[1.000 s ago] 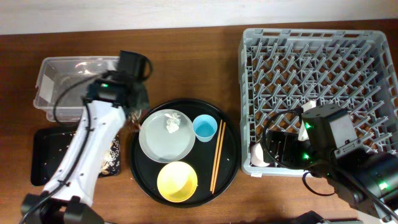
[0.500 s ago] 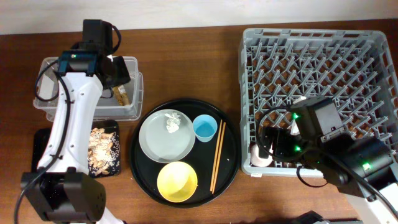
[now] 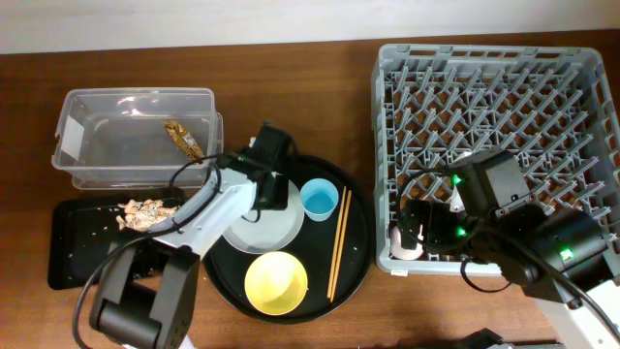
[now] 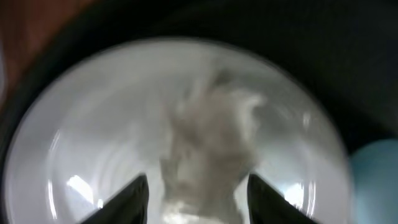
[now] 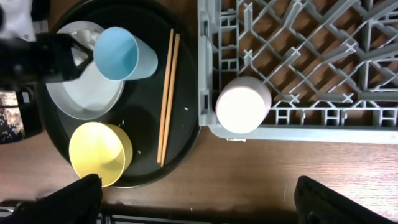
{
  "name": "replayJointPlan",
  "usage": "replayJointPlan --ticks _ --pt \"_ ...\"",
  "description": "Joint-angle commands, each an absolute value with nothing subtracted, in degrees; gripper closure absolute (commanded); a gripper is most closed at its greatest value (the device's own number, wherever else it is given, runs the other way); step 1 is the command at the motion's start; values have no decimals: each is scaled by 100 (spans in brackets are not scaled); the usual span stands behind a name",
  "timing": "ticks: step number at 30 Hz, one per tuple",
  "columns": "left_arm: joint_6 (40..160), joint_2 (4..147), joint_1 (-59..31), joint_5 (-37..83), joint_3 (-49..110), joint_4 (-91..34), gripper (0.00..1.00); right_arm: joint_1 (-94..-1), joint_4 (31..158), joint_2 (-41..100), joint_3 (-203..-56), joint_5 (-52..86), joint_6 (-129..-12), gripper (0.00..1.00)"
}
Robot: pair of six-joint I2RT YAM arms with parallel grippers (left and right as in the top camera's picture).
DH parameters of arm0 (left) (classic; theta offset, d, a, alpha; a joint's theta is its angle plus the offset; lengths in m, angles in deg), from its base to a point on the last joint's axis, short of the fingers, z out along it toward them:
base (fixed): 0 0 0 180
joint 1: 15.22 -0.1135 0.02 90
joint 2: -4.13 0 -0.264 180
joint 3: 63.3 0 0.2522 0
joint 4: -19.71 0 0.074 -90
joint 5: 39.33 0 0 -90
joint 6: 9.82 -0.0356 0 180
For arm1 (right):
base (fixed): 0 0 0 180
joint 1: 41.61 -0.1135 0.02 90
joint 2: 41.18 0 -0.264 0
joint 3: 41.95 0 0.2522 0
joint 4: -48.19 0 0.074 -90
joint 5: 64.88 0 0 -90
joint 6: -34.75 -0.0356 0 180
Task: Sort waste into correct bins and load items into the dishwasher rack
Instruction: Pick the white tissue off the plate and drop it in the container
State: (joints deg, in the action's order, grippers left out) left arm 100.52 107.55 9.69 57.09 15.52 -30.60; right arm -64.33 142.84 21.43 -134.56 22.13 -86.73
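Left wrist view puts the tissue [image 4: 211, 137] straight ahead of your left gripper [image 4: 199, 202], lying on the plate [image 4: 74, 124], with both fingers spread apart, one on each side, and nothing held. The picture is blurred, so you cannot tell whether the fingers touch the plate.

Half a second ago that arm hung over the clear box [image 3: 92, 136]. Now the wrapper [image 3: 182, 141] lies inside the box, behind the gripper, and the arm has swung over to the plate. The food scraps [image 3: 145, 213] lie in the black tray [image 3: 73, 262] off to its side. I judge two pieces of waste sorted and the tissue next.

Your right gripper [image 5: 205, 202] hangs spread wide and empty above the pink cup [image 5: 244, 104], which sits in the rack [image 5: 323, 62] corner.

No brand or writing can be read anywhere.
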Motion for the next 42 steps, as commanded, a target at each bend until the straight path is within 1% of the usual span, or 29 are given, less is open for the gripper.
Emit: replayJointPlan --ticks 1,2,3,5,7,9,13,15,18,19,20,21,22,23,24,26,28,32,36,39,40,41,42 --pt "10109 10735 975 5709 1208 -2606 50 -6448 14284 2090 -13473 2113 -8708 1" --pt "10109 10737 975 5698 1208 -2553 56 -6448 14281 2090 -13473 2104 -8706 1" --pt "10104 10737 975 5661 1208 -2558 69 -6448 14279 2090 -13473 2102 -8706 1" --pt "9964 10737 977 5600 1215 -2634 100 -6448 14279 2090 -13473 2102 -8708 1" --pt "9962 10645 943 5600 1340 -2879 100 -6448 14279 2090 -13473 2102 -8706 1" --pt "9962 10459 790 5608 1724 -3390 100 -6448 14279 2090 -13473 2102 -8706 1" --pt "9960 9843 16 6045 2913 -4389 100 -6448 14279 2090 -13473 2102 -8706 1" --pt "9962 9721 -417 6054 3165 -4310 100 -6448 14279 2090 -13473 2102 -8708 1" --pt "9960 9858 -1101 6056 3189 -3821 100 -6448 14279 2090 -13473 2102 -8708 1" --pt "9960 9944 -1230 6056 3189 -3716 98 -6448 14279 2090 -13473 2102 -8708 1" --pt "9958 10068 -1368 6054 3189 -3598 81 -6448 14279 2090 -13473 2100 -8708 1" --pt "9912 10149 -1438 6052 3189 -3508 47 -6448 14279 2088 -13473 2098 -8706 1" --pt "9733 10228 -1495 5975 3195 -3471 16 -6448 14279 2088 -13473 2098 -8706 1" --pt "9536 10271 -1545 5768 3221 -3510 7 -6448 14281 2088 -13473 2098 -8708 1" --pt "9328 10267 -1556 5573 3254 -3613 7 -6448 14277 2023 -13475 2076 -8708 4" --pt "9177 10164 -1521 5486 3492 -4048 11 -6448 14253 1828 -13475 2078 -8708 4" --pt "9075 9928 -1383 5420 3901 -4695 24 -6448 14166 1492 -13475 2080 -8706 4" --pt "9081 9192 -845 4806 4255 -5491 34 -6448 14096 864 -13475 2288 -8704 0" --pt "9129 8326 -111 4904 4255 -6262 35 -6448 14157 622 -13475 2292 -8706 1" --pt "9569 7625 435 5545 4255 -6822 34 -6448 14211 628 -13475 2294 -8706 2" --pt "9597 7113 724 5790 4255 -7025 14 -6448 14209 652 -13473 2292 -8710 1" --pt "9597 6978 761 5822 4255 -7073 1 -6448 14209 663 -13473 2286 -8710 1" --pt "9597 6857 768 5822 4255 -7119 1 -6448 14209 678 -13473 2277 -8708 1"
